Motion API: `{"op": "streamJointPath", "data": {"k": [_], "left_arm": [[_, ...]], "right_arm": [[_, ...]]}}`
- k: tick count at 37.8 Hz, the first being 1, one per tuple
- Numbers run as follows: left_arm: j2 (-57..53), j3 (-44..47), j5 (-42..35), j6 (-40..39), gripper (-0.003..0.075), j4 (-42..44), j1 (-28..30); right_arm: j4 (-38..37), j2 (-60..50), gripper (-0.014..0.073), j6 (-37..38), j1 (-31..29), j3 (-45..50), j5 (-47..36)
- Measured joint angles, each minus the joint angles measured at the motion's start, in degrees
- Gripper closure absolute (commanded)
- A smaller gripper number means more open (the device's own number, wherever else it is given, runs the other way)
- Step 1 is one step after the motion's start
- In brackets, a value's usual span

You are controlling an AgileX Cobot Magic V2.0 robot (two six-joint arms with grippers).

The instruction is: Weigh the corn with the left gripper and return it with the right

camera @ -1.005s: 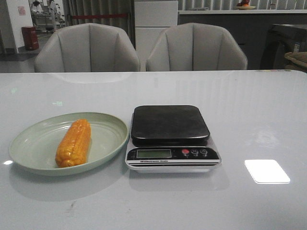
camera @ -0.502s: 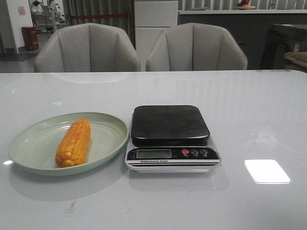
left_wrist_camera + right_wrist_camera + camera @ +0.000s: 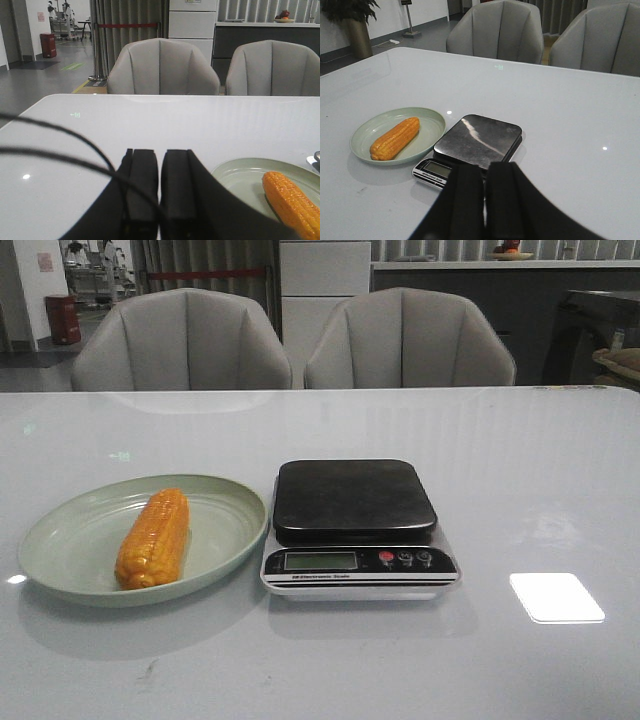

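A: What is the surface like, and the room behind it?

B: The bench (image 3: 560, 470) is glossy pale grey-white and mirrors a bright ceiling light near its front right corner. Two padded grey chairs (image 3: 182, 340) stand at its far edge, with dark curtains, a white cabinet and a dim counter beyond them.

A: And the things on it?

B: A shallow round pale-green plate (image 3: 70, 530) with a smooth rim sits toward the left edge. The corn (image 3: 154, 537) lies lengthwise in it, orange-yellow, with rows of shiny kernels. Just beside the plate, about mid-bench, is a scale (image 3: 358, 528): a dark, reflective, rounded-square platform over a silver base with a small display and three buttons.

A: The grippers?

B: The left gripper (image 3: 159, 192), matte black and angular, has its fingers pressed together, holding nothing, close to the plate. The right gripper (image 3: 484, 200) is likewise clenched and empty, above the front edge.
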Motion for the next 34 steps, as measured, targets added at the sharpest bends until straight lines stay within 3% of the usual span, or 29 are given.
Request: {"op": "streamJointPath", "data": {"k": [23, 27, 34], "left_arm": [[0.0, 0.0, 0.0, 0.0, 0.0599, 0.0, 0.2], [0.0, 0.0, 0.0, 0.0, 0.0599, 0.0, 0.2], [0.0, 0.0, 0.0, 0.0, 0.0599, 0.0, 0.2]], "right_arm": [[-1.1, 0.0, 0.0410, 0.0, -1.1, 0.6, -1.5], [-2.8, -0.1, 0.0410, 0.0, -5.1, 1.9, -2.1], [-4.2, -3.5, 0.0410, 0.0, -17.6, 7.5, -6.4]]}}
